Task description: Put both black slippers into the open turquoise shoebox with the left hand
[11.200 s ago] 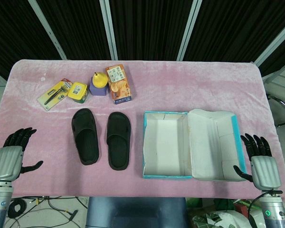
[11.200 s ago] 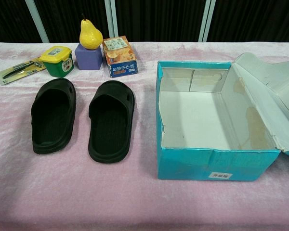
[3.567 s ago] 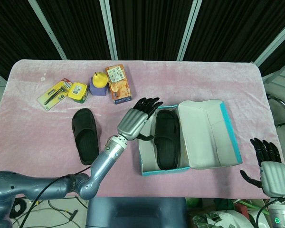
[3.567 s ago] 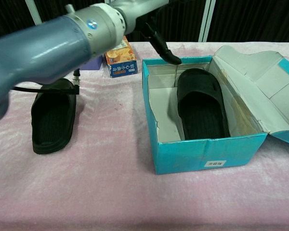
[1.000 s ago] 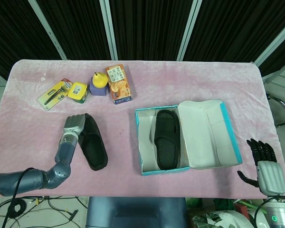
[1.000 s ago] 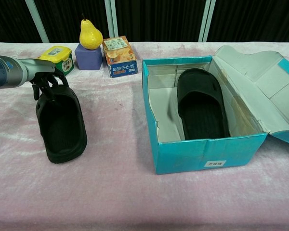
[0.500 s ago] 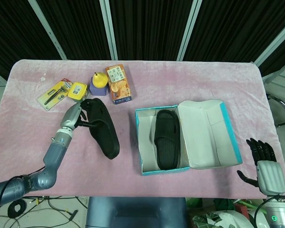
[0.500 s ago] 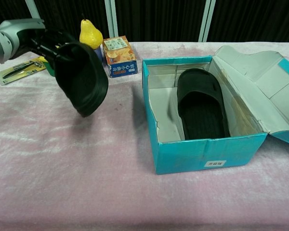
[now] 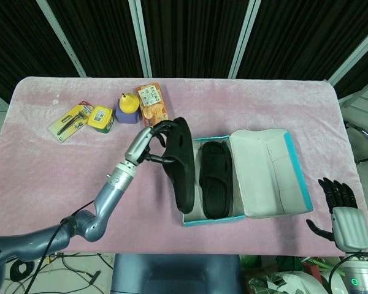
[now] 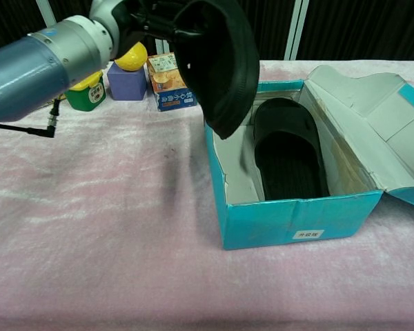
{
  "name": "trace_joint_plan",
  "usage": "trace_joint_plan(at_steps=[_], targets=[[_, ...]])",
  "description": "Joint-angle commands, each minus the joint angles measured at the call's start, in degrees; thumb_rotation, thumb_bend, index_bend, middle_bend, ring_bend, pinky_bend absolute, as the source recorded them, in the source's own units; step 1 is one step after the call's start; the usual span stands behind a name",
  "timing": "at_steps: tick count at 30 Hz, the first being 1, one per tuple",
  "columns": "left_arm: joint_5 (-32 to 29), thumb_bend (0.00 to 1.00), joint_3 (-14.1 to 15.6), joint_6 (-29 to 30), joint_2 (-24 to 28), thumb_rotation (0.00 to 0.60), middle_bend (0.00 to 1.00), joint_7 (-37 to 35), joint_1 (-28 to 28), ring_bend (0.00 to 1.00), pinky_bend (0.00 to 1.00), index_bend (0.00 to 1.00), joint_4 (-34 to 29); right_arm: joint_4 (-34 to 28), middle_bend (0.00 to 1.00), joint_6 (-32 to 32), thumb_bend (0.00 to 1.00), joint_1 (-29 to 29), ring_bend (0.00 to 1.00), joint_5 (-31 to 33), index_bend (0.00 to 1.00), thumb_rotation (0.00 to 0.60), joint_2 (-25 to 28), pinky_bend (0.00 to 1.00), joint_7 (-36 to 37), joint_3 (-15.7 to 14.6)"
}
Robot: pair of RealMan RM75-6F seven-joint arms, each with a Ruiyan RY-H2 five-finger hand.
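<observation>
Left hand grips one black slipper — raised over the shoebox left wall.
Slipper on edge, long axis front-to-back; second slipper lies inside.

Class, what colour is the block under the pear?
The block is purple, clearest in the chest view, with the yellow pear on top.

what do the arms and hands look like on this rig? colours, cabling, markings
Left arm: smooth blue-grey metallic shell, silver wrist ring, thin black cable trailing off the forearm. Left hand: silver back plate, black fingers. Right hand: same silver back plate and black fingers, silver cuff with a small green light below.
</observation>
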Motion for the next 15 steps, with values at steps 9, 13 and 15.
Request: trace_joint_plan(at_steps=[9, 13, 15], targets=[[-0.62, 0.04, 2.05, -3.61, -9.03, 0.6, 0.47, -0.93, -6.56, 0.43, 0.53, 0.28, 9.97, 0.41, 0.05, 0.37, 0.11, -0.55, 0.0, 0.55, 0.07, 0.6, 0.13, 0.04, 0.75, -0.04], [1.5, 0.04, 3.04, -0.03, -11.64, 0.6, 0.48, 0.68, -7.49, 0.43, 0.53, 0.28, 16.3, 0.51, 0.05, 0.41, 0.11, -0.63, 0.0, 0.62, 0.07, 0.6, 0.14, 0.04, 0.97, -0.03], [3.11, 0.04, 3.82, 2.48, -12.53, 0.6, 0.48, 0.98, -7.57, 0.43, 0.53, 0.28, 19.2, 0.58, 0.05, 0.39, 0.11, -0.69, 0.0, 0.76, 0.07, 0.6, 0.13, 0.04, 1.05, 0.01]])
